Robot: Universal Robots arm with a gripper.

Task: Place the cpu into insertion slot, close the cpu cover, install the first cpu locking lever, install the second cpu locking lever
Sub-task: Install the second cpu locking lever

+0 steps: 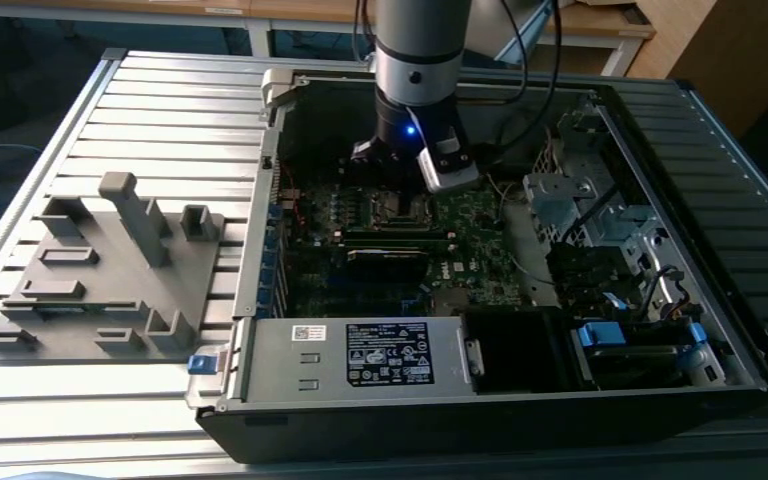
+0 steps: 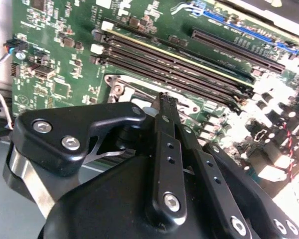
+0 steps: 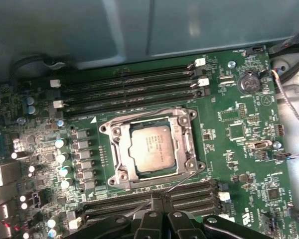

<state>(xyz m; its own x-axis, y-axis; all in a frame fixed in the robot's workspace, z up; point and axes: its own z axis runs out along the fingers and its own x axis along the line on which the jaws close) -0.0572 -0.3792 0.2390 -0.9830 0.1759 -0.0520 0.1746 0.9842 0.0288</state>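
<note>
Black gripper [image 2: 165,102], fingers pressed together with nothing between them, tips pointing down at the green motherboard [image 3: 239,134]. In the first wrist view the gripper [image 3: 158,197] tips sit at the edge of the memory slots [image 3: 154,201] just beside the socket, close to a thin wire lever [image 3: 182,181] that runs diagonally off the socket corner toward them; contact with the lever cannot be told. In the exterior view the gripper [image 1: 404,185] hangs under the grey arm [image 1: 418,50] inside the open computer case [image 1: 704,300], over the upper middle of the board.

Cpu [image 3: 150,148] lies flat in the insertion slot [image 3: 139,175], silver-grey top facing up. Cpu cover [image 3: 118,152] looks folded down around the chip, frame bordering all 4 sides. A second wire lever [image 3: 139,114] runs along the far side of the socket next to another bank of 4 memory slots [image 3: 129,89].

Second wrist view shows long black memory slots [image 2: 179,64] past the fingertips and a corner of the socket frame [image 2: 120,85].

Outside the case, on the exterior view's left, a grey plastic fixture [image 1: 104,270] with upright posts sits on the ribbed metal table [image 1: 171,100]. Power supply [image 1: 357,355] with a label fills the case's near side.
</note>
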